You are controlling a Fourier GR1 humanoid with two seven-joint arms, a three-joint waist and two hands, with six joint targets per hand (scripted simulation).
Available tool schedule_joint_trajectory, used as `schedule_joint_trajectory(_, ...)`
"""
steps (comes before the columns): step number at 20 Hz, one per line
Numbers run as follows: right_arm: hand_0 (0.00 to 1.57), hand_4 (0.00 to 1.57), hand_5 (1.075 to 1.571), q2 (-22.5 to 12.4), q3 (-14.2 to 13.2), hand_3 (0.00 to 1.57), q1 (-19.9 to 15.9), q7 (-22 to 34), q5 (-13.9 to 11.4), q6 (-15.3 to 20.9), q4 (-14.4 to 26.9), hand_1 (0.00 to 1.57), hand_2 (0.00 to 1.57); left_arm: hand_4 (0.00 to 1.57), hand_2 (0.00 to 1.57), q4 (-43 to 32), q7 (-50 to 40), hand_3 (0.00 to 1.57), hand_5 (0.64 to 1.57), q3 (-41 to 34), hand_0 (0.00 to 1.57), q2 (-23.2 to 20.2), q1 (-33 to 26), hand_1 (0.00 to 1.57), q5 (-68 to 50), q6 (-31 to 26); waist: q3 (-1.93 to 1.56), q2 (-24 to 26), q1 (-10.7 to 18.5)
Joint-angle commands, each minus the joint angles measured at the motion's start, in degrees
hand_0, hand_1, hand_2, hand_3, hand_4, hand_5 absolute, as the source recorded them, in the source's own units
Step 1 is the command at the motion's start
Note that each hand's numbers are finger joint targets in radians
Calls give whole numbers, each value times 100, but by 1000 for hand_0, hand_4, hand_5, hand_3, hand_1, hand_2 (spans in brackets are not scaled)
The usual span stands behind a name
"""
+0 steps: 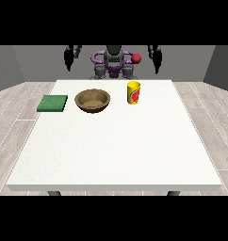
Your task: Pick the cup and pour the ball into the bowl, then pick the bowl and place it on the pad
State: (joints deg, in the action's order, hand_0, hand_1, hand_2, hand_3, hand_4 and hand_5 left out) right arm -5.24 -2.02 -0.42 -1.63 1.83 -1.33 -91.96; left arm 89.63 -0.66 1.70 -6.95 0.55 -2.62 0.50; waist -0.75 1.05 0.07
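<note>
So the table (116, 155) is a big white slab and everything on it sits up at the far end, near the robot (114, 62).

The cup (133, 92) is yellow with a red mark on the side, standing upright, roughly at 1 o'clock from the table's middle. Can't see into it from this angle, so no idea whether a ball is showing in there.

The bowl (92, 100) is brown and wooden-looking, upright, at about 9 o'clock from the cup, near it but not touching. It looks like there's nothing in it.

The pad (52, 103) is a flat green square at 9 o'clock from the bowl, lying close to the table's edge at the view's left, with a gap between it and the bowl.

Both hands are up in the air behind the far edge, well apart from all three things. The hand at the view's left (69, 58) hangs at about 11 o'clock from the bowl, the hand at the view's right (156, 57) at about 1 o'clock from the cup. Both hang with the fingers pointing down, looking straight and relaxed, holding nothing.
</note>
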Motion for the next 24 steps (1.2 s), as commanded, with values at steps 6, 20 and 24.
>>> schedule_joint_trajectory(6, 0, 846, 1565, -318, -73, 492, -63, 692, 26, -43, -551, 0, 327, 0, 0, 677, -566, 0, 1570, -100, 0, -332, 186, 0, -34, -41, 64, 1620, -6)
schedule_joint_trajectory(20, 0, 807, 1565, 522, 1679, 529, -1466, 1031, -166, 2291, -1058, 0, 333, 0, 0, 289, 29, 0, 1564, -381, 0, 523, 1692, 0, -787, 348, 76, 26, -64)
schedule_joint_trajectory(24, 0, 781, 1568, 254, 1135, 700, -2065, 821, -75, 1886, -837, 0, 409, 0, 0, -94, 874, 0, 1560, -305, 0, 556, 1804, 0, -397, 337, 76, -874, -134)
